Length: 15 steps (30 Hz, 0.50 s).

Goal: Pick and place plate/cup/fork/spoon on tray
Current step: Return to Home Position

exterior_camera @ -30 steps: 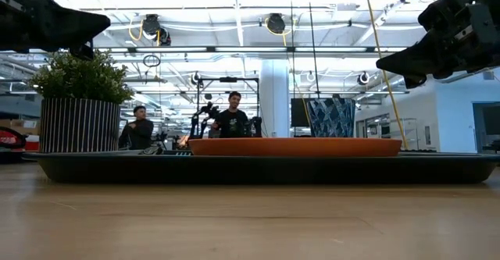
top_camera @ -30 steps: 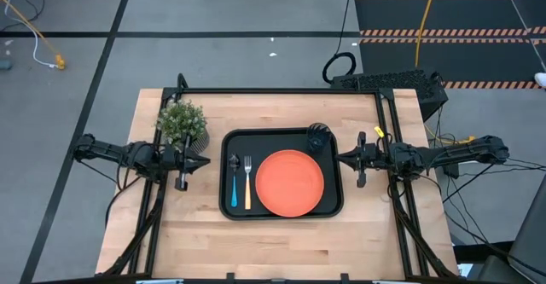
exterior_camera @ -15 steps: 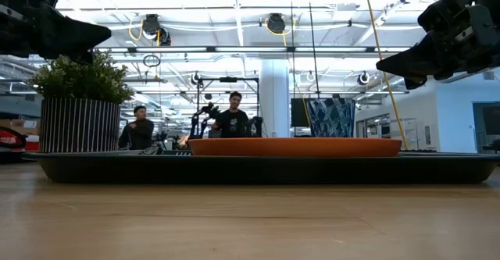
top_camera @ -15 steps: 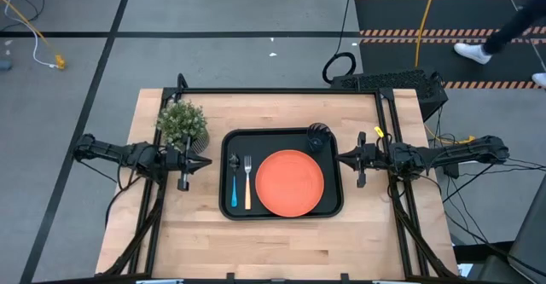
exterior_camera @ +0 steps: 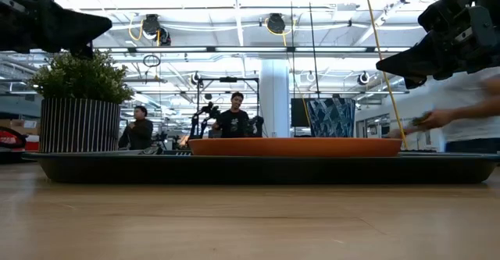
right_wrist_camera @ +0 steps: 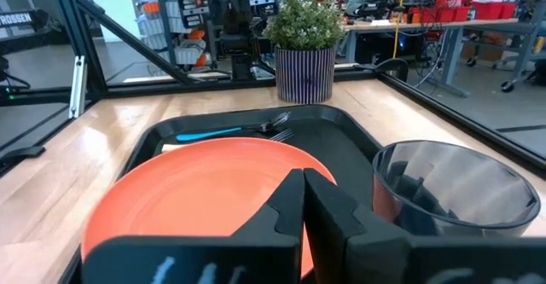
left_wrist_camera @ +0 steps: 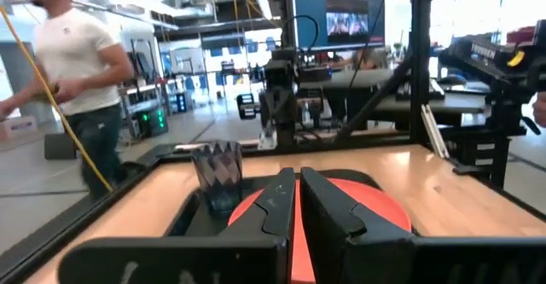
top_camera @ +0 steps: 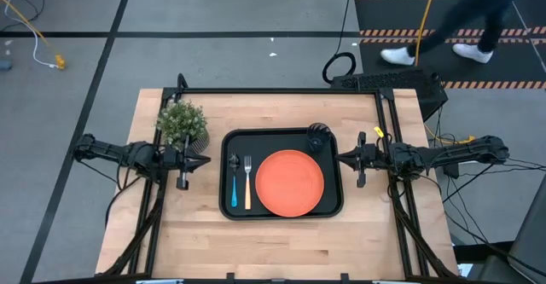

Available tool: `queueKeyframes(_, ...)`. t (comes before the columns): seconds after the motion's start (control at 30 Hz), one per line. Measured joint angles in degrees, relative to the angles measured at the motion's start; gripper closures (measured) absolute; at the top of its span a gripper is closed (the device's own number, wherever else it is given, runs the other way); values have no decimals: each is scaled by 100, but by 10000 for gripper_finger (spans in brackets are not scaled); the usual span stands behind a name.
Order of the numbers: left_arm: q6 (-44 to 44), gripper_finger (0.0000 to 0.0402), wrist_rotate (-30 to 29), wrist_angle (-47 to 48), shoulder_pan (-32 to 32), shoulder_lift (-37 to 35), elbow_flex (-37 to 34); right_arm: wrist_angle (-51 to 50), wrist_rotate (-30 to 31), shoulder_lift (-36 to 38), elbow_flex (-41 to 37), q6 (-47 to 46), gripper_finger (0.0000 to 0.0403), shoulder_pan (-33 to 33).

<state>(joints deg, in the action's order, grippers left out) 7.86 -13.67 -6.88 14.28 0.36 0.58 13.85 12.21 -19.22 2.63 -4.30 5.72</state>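
Your left end effector (top_camera: 205,161) hangs above the wooden worktop (top_camera: 281,241) just off the left edge of the large black rectangular tray (top_camera: 281,133). Its two fingers are clenched together on nothing. Your right end effector (top_camera: 340,156) hangs just off the tray's right edge, likewise clenched and empty. The two point in at the tray from opposite sides.

On the tray, the light-blue-handled spoon (top_camera: 234,186) lies nearest the left rim. The tan-handled fork (top_camera: 248,182) lies parallel just beside it. The round flat orange plate (top_camera: 290,182) fills the right part. The small dark grey cup (top_camera: 318,136) stands upright in the far right corner, just beside the plate's rim.

A bushy green plant in a striped pot (top_camera: 182,124) stands on the worktop at the tray's far left corner, close by your left end effector. Beyond the worktop's far right corner a person (top_camera: 397,55) crosses the floor.
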Motion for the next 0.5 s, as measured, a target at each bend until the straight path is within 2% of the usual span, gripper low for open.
queueKeyframes(0.2,26,376,2,178,-29,0,0,0,-1,0,2,51,403,0)
queueKeyframes(0.5,-621,376,11,282,-168,0,0,0,-1,0,0,202,403,0)
